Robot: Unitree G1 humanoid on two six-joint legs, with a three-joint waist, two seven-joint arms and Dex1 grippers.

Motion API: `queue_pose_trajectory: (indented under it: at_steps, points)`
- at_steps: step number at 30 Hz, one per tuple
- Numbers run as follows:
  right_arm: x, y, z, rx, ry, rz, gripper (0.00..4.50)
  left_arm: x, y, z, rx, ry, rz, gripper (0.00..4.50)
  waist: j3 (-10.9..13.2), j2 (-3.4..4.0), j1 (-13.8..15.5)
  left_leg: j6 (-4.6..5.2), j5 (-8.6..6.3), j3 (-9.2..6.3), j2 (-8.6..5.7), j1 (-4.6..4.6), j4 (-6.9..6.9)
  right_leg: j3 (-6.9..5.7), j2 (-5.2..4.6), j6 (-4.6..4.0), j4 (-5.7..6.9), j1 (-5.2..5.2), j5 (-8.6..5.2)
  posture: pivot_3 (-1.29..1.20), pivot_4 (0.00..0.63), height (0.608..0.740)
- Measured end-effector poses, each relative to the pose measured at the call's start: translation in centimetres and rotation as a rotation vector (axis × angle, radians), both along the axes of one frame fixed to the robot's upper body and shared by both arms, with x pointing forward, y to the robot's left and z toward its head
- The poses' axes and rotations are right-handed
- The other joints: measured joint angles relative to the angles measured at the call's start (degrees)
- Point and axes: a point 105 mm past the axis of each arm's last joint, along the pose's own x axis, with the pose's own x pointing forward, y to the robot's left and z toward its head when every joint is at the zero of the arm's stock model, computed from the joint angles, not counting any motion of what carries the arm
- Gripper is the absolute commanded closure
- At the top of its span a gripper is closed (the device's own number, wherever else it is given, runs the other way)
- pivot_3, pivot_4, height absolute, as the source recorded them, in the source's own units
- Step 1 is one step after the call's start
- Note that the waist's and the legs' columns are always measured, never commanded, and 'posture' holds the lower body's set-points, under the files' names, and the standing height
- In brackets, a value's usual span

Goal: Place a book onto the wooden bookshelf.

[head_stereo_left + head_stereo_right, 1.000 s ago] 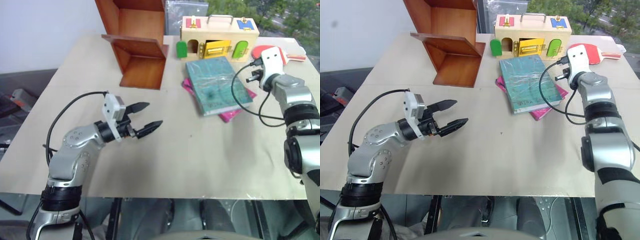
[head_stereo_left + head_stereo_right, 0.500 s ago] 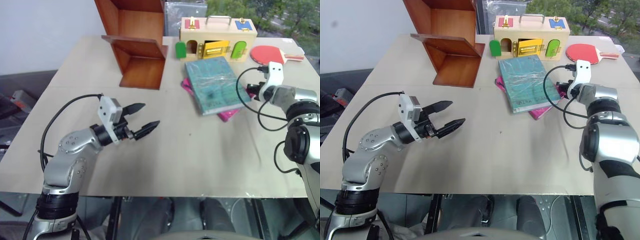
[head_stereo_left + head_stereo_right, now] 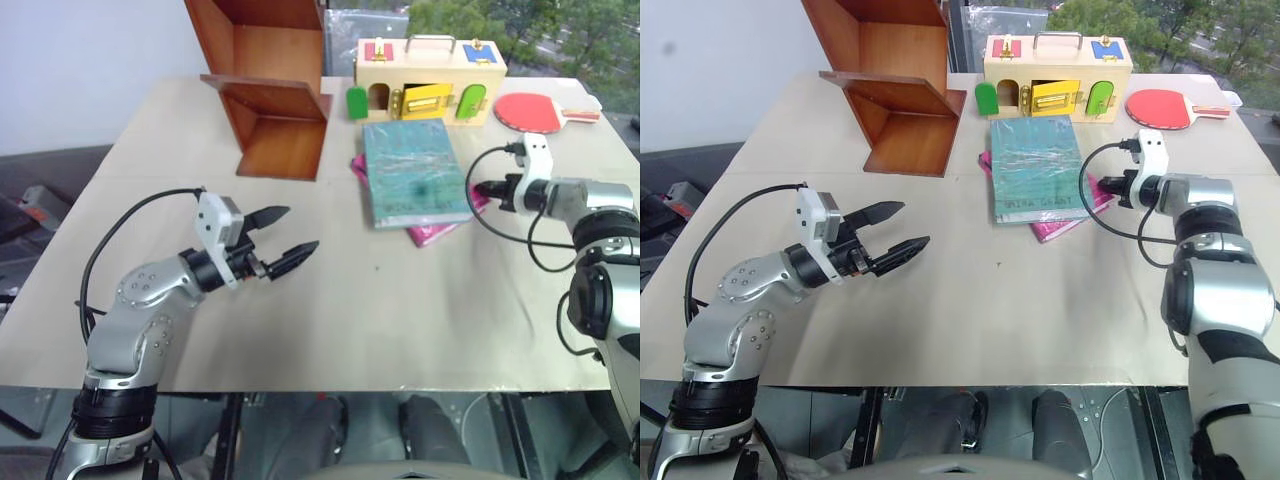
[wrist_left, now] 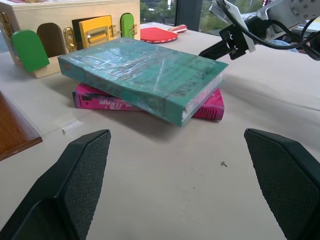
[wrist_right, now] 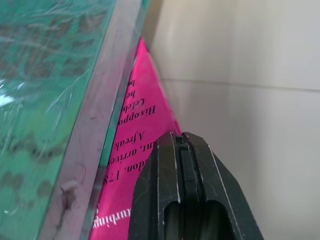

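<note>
The teal-green book (image 3: 412,172) lies flat on a magenta-pink book (image 3: 437,232) at the table's back middle, also visible in the left wrist view (image 4: 140,70). The wooden bookshelf (image 3: 275,95) stands behind and to the left of them. My right gripper (image 3: 479,188) is shut, its tip low at the books' right side. In its wrist view it (image 5: 181,139) rests over the pink book's exposed corner (image 5: 137,150), beside the teal book's edge (image 5: 95,125). My left gripper (image 3: 298,230) hangs open and empty over the table's front left, pointing toward the books.
A pale wooden box with coloured doors (image 3: 428,78) stands right behind the books. A red table tennis paddle (image 3: 540,108) lies at the back right. Bare tabletop (image 3: 400,310) stretches between my left gripper and the books.
My right gripper has come down and swung in against the books' right side. The teal book has turned and slid leftwards on the pink one. My left gripper has stayed put.
</note>
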Motion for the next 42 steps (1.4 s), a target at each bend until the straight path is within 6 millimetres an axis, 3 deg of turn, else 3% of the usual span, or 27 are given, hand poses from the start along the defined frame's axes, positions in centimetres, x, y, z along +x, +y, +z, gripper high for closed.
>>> queue_pose_trajectory:
  at_steps: [7,13,16,18,21,25,29,31,32,35,42]
  points:
    - [-2.2,0.0,-0.7,0.069,0.035,0.077,4.43,0.1,-0.1,0.1,-0.003,-0.005,-0.008,0.00,-0.2,-0.03,0.6,0.00,0.00,-0.03,0.00,0.00,0.01,-0.02,-0.04,0.00,-0.01,0.02,0.00,0.00,0.150,0.740]
    - [-6.0,-0.3,-0.5,0.159,0.013,0.076,4.43,0.2,-0.1,0.3,-0.006,-0.016,-0.009,0.00,-0.2,0.03,1.2,0.00,0.00,-0.06,-0.04,-0.15,0.01,-0.05,-0.13,0.00,0.00,-0.10,0.00,0.00,0.150,0.740]
    - [-6.9,0.9,3.2,0.225,-0.119,0.084,4.43,0.2,-0.1,0.2,-0.007,-0.014,-0.011,0.00,-0.2,0.13,0.7,0.00,0.00,0.14,-0.02,-0.21,-0.03,0.19,-0.13,0.01,0.12,-0.31,0.01,0.00,0.150,0.740]
    - [-7.5,3.3,7.6,0.283,-0.272,0.139,4.43,0.5,-0.2,0.2,-0.010,-0.010,-0.021,0.00,-0.2,0.15,0.5,0.00,0.00,0.18,0.06,-0.13,-0.08,0.27,-0.04,0.01,0.16,-0.33,0.01,0.00,0.150,0.740]
    - [-7.8,6.5,10.7,0.268,-0.388,0.203,4.43,0.7,-0.2,0.3,-0.013,-0.012,-0.023,0.00,-0.2,0.13,0.8,-0.01,0.01,0.16,0.09,-0.13,-0.09,0.25,-0.01,0.01,0.14,-0.32,0.01,0.00,0.150,0.740]
    - [-6.4,10.0,8.9,0.095,-0.380,0.238,4.43,1.1,-0.1,0.3,-0.018,-0.009,-0.021,0.00,-0.2,0.12,0.9,0.00,0.01,0.19,-0.07,-0.16,-0.04,0.24,-0.10,0.01,0.11,-0.34,0.02,0.00,0.150,0.740]
    - [-3.7,12.5,3.9,-0.145,-0.332,0.287,4.43,1.2,-0.6,0.0,-0.022,-0.001,-0.037,0.00,-0.2,0.09,0.8,0.01,0.00,0.23,-0.08,-0.16,-0.05,0.25,-0.08,0.01,0.11,-0.37,0.02,0.00,0.150,0.740]
    - [-3.4,12.9,1.9,-0.191,-0.294,0.326,4.43,1.1,-0.8,-0.1,-0.022,0.000,-0.042,0.00,-0.2,0.10,0.8,0.00,0.01,0.20,-0.05,-0.19,-0.07,0.24,-0.08,0.01,0.11,-0.42,0.02,0.00,0.150,0.740]
    - [-3.4,13.0,1.8,-0.202,-0.304,0.344,4.43,1.2,-0.8,-0.1,-0.023,0.000,-0.042,0.00,-0.2,0.10,0.7,0.00,0.01,0.21,-0.05,-0.19,-0.07,0.25,-0.07,0.01,0.11,-0.42,0.02,0.00,0.150,0.740]
    - [-5.1,12.4,1.2,-0.217,-0.294,0.468,4.43,1.1,-0.7,-0.3,-0.024,0.003,-0.031,0.00,-0.2,0.02,0.8,0.00,0.00,0.13,-0.05,-0.18,-0.05,0.17,0.02,0.01,0.02,-0.35,0.01,0.00,0.150,0.740]
    - [-9.0,9.8,0.3,-0.210,-0.267,0.566,4.43,0.9,-0.7,-0.6,-0.028,0.010,-0.026,0.00,-0.3,-0.07,1.3,0.00,0.00,0.07,-0.03,-0.04,-0.02,0.11,-0.07,0.01,0.08,-0.18,0.02,0.00,0.150,0.740]
